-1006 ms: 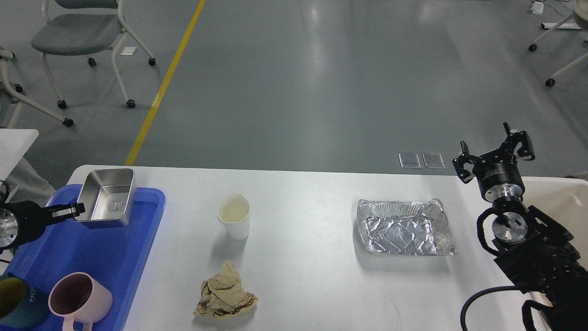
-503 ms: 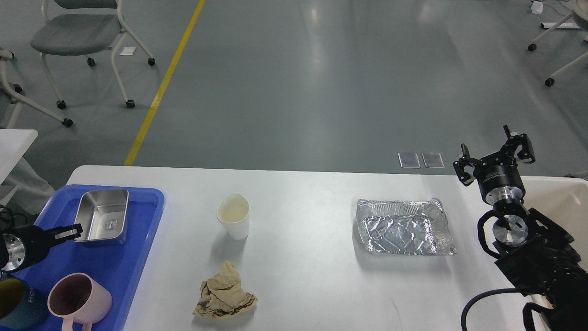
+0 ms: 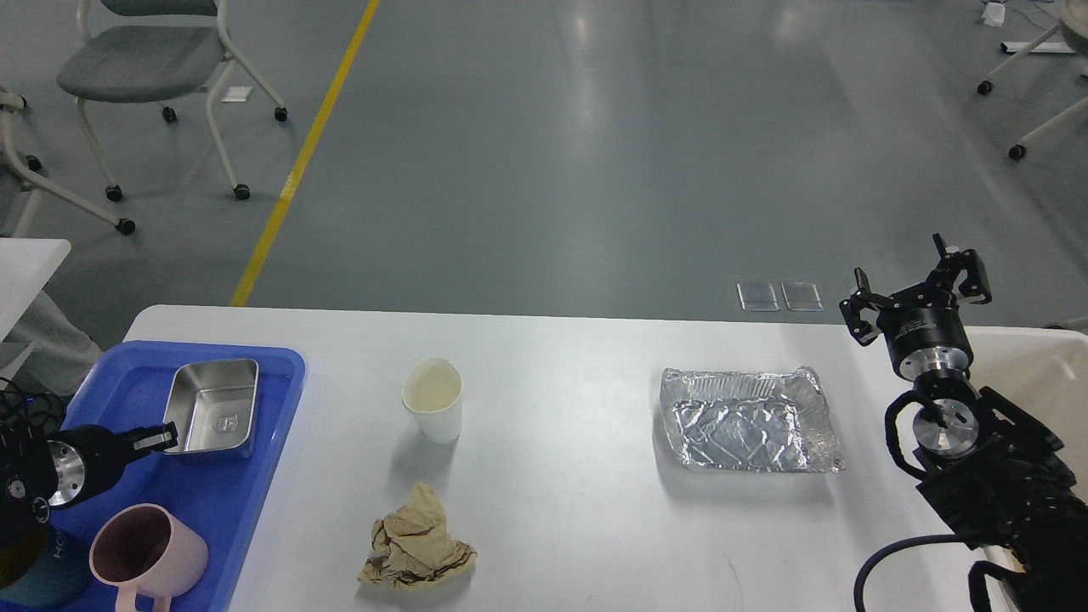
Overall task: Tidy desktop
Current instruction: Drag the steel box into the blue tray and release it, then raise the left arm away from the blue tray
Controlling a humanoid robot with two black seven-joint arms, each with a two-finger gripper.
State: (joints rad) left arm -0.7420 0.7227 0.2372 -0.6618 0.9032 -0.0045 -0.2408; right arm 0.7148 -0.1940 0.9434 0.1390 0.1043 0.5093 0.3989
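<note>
The white desktop [image 3: 578, 501] holds a white paper cup [image 3: 433, 399], a crumpled brown paper [image 3: 416, 544] and a crumpled foil tray [image 3: 748, 421]. A steel box [image 3: 212, 408] rests in the blue tray [image 3: 229, 501] at the left. My left gripper [image 3: 161, 439] is at the box's front left corner, its tip on the box's left wall, seemingly shut on it. My right gripper [image 3: 914, 289] is open and empty, raised over the desktop's far right edge, apart from the foil tray.
A pink mug [image 3: 149, 552] and a dark teal cup [image 3: 34, 574] stand at the front of the blue tray. A cream-coloured bin [image 3: 1041, 374] sits at the right behind my right arm. Chairs stand on the grey floor beyond.
My left gripper lowered the steel box from the air into the blue tray, then shifted it a little to the right. The right gripper barely moved.
</note>
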